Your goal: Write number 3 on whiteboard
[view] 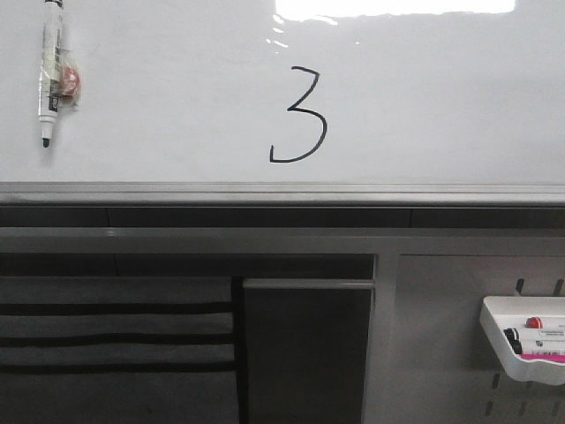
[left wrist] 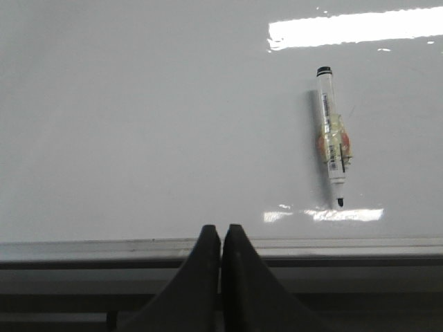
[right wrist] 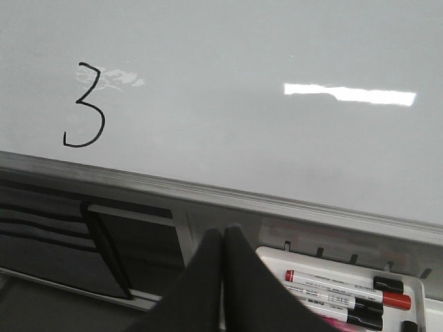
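grey pegboard panel (view: 441, 336), white tray (view: 521, 349)

Black "3" (view: 298, 116) – on whiteboard (view: 441, 106)

Whiteboard (right wrist: 228, 83): glossy white surface fills most of the view; bright rectangular glare patch on it.
Number 3 (right wrist: 84, 105): thin black line, angular top, rounded lower hook; faint smudge beside its top.
Rail (right wrist: 208, 194): grey metal strip along the whiteboard's lower edge.
Right gripper (right wrist: 223, 238): dark fingers pressed together, nothing between them.
Tray (right wrist: 415, 289): white, below the rail; holds markers (right wrist: 346, 289) lying side by side, one red-capped, others black-capped.
Dark panel (right wrist: 48, 242): below the rail, under the digit.
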Tool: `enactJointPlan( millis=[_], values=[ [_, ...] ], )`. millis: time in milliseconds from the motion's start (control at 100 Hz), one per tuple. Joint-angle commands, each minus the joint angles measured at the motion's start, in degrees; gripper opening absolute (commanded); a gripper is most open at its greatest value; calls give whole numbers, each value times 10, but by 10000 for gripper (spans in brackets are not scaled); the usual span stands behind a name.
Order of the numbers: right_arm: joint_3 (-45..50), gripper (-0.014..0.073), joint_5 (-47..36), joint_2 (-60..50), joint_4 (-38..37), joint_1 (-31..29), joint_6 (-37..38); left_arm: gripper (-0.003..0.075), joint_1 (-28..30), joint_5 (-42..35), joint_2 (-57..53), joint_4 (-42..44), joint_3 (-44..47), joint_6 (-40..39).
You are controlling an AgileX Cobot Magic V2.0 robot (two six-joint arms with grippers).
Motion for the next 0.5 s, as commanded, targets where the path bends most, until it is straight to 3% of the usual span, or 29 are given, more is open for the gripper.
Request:
enactJointPlan(
  millis=[0,40,160,490],
  values=[
    [-15,-69,-40,2,-2,-5,-6,-20,-5,-69,-15,36,8,-43],
    [-15,-69,-41,2,-2,-5,-6,-20,-5,-94,-15,24,21,-43],
    [-15,-69,-41,2,-2,-5,-6,-20,-5,-62,-15,11,20,-43],
    [-15,-69,-41,2,-2,-5,-6,-20,-5,-62,-15,11,20,-43]
  ],
)
